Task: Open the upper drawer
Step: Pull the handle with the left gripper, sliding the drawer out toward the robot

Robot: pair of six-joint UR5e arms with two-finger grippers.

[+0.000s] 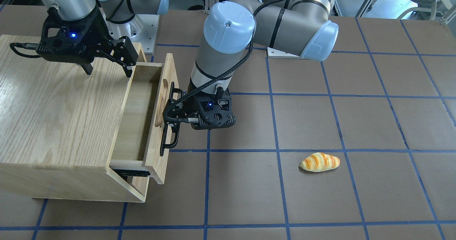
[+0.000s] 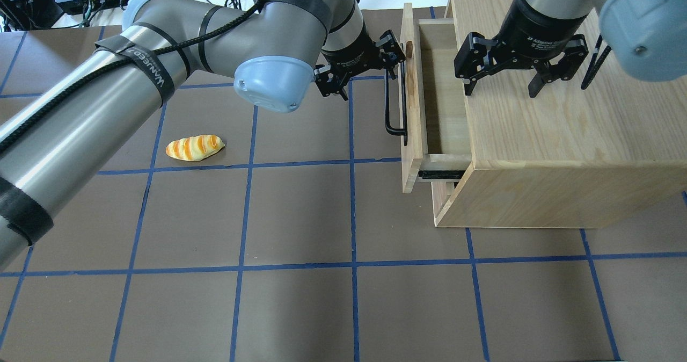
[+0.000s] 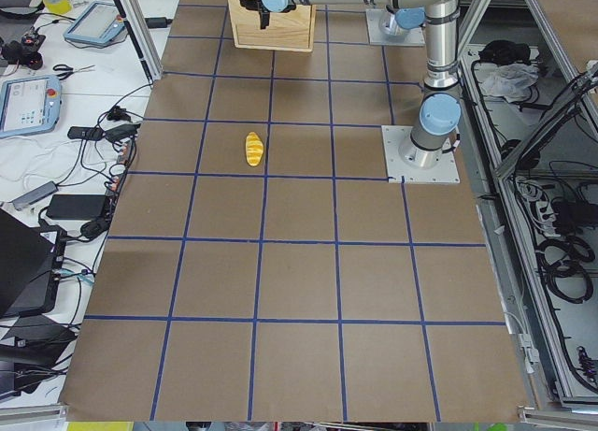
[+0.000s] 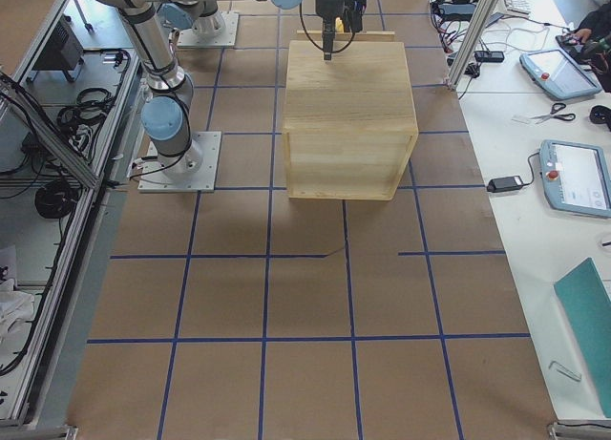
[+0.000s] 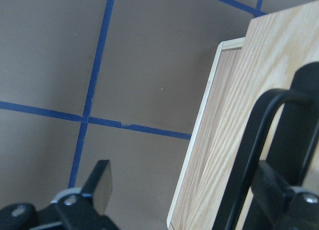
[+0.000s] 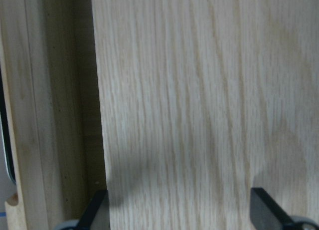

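Pale-wood upper drawer [image 1: 137, 117] half out, near bench's middle.
Left pincer [image 1: 174, 112] released, finger apparently hooked behind handle [image 2: 387, 104] to drag; right pincer [image 2: 501, 85] splayed on cabinet [image 2: 563, 125] top, likely pinning it.

Drawer [image 2: 437, 104] rear hidden under cabinet [image 2: 563, 131] top. Cabinet cut by frame edge. Handle [image 2: 387, 109] far end masked by left claw [image 5: 187, 182] (touching or not: unclear). Right claw [image 6: 179, 202] fingers [image 6: 97, 212] cropped at wrist view's bottom edge. Side views: claws tiny.

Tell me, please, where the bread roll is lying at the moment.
In the overhead view the bread roll lies on the table's left half, well left of the upper drawer, touching nothing else.
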